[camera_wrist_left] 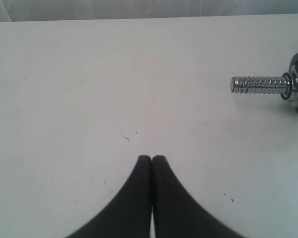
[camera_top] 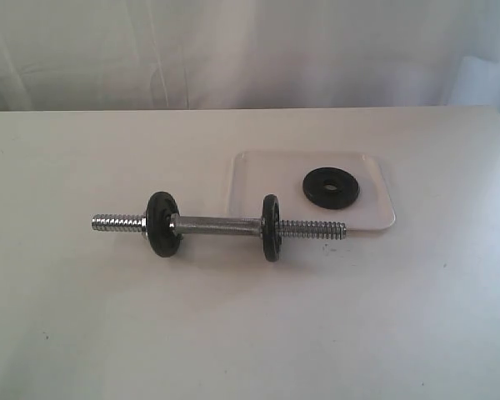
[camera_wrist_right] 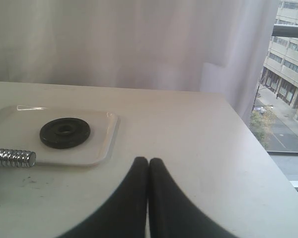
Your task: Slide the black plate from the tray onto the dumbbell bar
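The black plate point(camera_top: 331, 187) point(camera_wrist_right: 65, 132) lies flat in the white tray point(camera_top: 250, 171) point(camera_wrist_right: 102, 144) at the right of the table. In front of the tray lies the chrome dumbbell bar point(camera_top: 218, 224), carrying two other black discs point(camera_top: 162, 225) point(camera_top: 271, 227). One threaded end point(camera_top: 317, 229) point(camera_wrist_right: 12, 158) reaches over the tray's front edge; the other point(camera_wrist_left: 258, 85) shows in the left wrist view. My left gripper point(camera_wrist_left: 152, 158) is shut and empty over bare table, short of that end. My right gripper point(camera_wrist_right: 148, 160) is shut and empty, beside the tray. Neither gripper appears in the exterior view.
The white table point(camera_top: 233, 333) ends at its far edge against a pale curtain point(camera_top: 233, 50). In the right wrist view the table's side edge point(camera_wrist_right: 258, 148) drops off toward a window.
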You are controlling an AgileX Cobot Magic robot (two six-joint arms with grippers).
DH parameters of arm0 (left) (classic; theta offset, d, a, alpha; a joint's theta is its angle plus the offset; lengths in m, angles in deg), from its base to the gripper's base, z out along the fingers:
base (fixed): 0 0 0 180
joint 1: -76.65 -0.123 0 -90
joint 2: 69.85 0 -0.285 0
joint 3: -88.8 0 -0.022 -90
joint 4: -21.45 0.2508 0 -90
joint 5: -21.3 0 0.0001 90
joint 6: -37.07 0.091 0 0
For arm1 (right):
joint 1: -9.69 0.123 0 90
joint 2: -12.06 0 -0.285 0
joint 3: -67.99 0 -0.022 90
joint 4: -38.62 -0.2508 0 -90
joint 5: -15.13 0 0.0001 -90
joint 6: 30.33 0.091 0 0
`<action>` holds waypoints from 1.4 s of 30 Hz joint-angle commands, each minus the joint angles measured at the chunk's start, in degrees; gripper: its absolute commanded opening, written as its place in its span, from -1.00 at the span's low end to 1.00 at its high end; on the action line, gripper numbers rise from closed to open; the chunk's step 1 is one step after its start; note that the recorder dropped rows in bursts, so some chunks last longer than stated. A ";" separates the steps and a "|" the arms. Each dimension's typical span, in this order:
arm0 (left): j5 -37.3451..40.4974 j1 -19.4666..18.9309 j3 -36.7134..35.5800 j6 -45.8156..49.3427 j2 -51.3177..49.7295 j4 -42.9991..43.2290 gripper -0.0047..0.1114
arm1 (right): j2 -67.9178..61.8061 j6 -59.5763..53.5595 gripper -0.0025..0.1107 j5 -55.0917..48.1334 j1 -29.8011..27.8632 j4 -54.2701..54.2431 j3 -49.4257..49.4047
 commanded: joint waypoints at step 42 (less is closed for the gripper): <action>42.12 -0.06 52.14 0.79 -17.00 -3.38 -0.92 | 0.36 1.02 -0.96 3.80 -0.11 0.02 -0.32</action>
